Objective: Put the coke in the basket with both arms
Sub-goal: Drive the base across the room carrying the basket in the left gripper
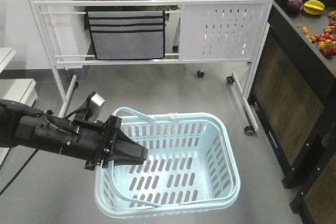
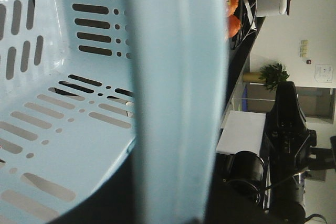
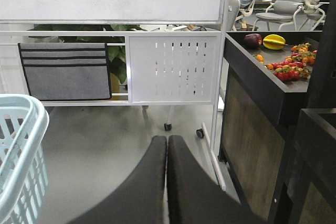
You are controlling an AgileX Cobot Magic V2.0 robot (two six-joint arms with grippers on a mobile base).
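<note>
— At the near-left rim of the basket (image 1: 194,116), what was the left hand (image 1: 137,153) doing?

— It looked clamped on that rim, holding the basket above the grey floor, slightly tipped. The basket was bare inside, and the coke showed in none of the three views.

— So how would the step be done well?

— My judgement: hold the basket firm, level and mouth-up, so the other arm could lower the bottle in clear of the loop handles. A one-sided grip on thin plastic could let it sag or swing.

— And the right hand (image 3: 167,141)?

— Its fingers were pressed together on nothing, out over the floor beside the dark surface (image 3: 257,85) that carried fruit.

— What did one view give that another lacked?

— Only the front view showed the whole basket and the left arm; the right hand was absent from it. The left wrist view gave the rim and slots close up, with part of the room beyond. The right wrist view caught a corner of the basket at its left edge.
</note>
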